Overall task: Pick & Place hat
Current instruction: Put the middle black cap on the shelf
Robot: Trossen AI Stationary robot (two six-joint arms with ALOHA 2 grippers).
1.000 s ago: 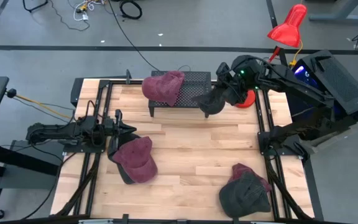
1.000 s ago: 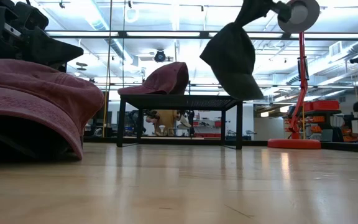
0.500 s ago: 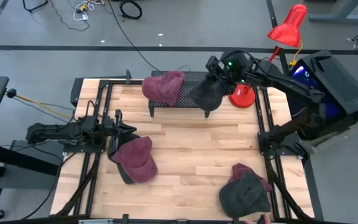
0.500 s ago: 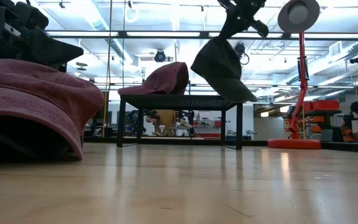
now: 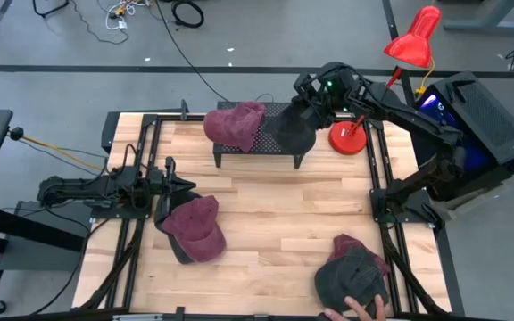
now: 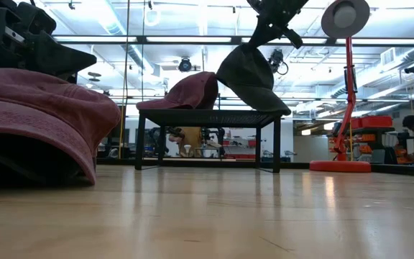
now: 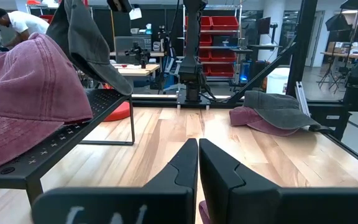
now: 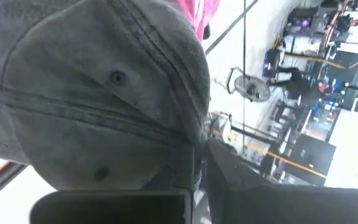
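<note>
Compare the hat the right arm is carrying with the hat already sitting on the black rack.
The carried hat is dark grey; the hat on the rack is maroon. The grey one hangs from the right gripper, shut on it, tilted with its brim low at the rack's right end; the maroon one rests on the left end, free of any gripper. Both are soft baseball-style caps.

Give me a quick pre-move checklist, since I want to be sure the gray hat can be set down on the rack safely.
1. Right gripper shut on gray hat: ok.
2. Hat over the black rack, brim at its top: ok.
3. Free spot beside the maroon hat on the rack: ok.
4. Hat fully resting on the rack: not yet.
5. Left gripper parked by the maroon hat on the table, away from the rack: ok.
6. Person's hand at the front hat pile: not ok.
</note>
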